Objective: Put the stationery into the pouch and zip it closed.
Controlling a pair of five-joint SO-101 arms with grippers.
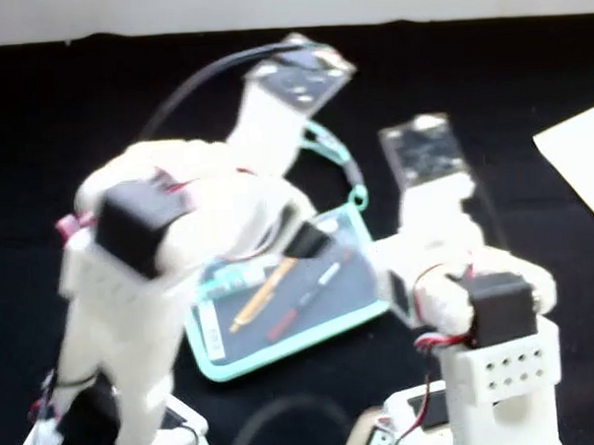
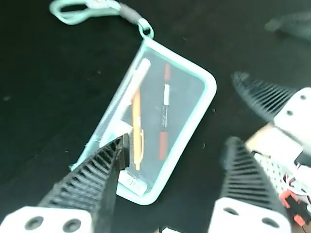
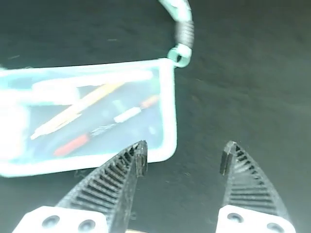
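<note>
A clear pouch (image 1: 326, 315) with a mint-green rim lies flat on the black table between the two arms. Inside it are an orange pen (image 2: 136, 126), a red and black pen (image 2: 164, 121) and a white stick (image 2: 138, 73). Its mint strap (image 1: 339, 157) trails toward the back. My left gripper (image 2: 177, 141) hovers open above the pouch (image 2: 194, 102), one finger over the corner with the white label. At the pouch's (image 3: 97, 111) short strap-side end, my right gripper (image 3: 184, 145) is open, just off the rim. I cannot tell how the zip stands.
A white sheet (image 1: 582, 161) lies at the right edge of the table. A black cable (image 1: 197, 84) arcs over the back left. The other arm's black ribbed finger (image 2: 262, 97) shows close to the pouch in the left wrist view.
</note>
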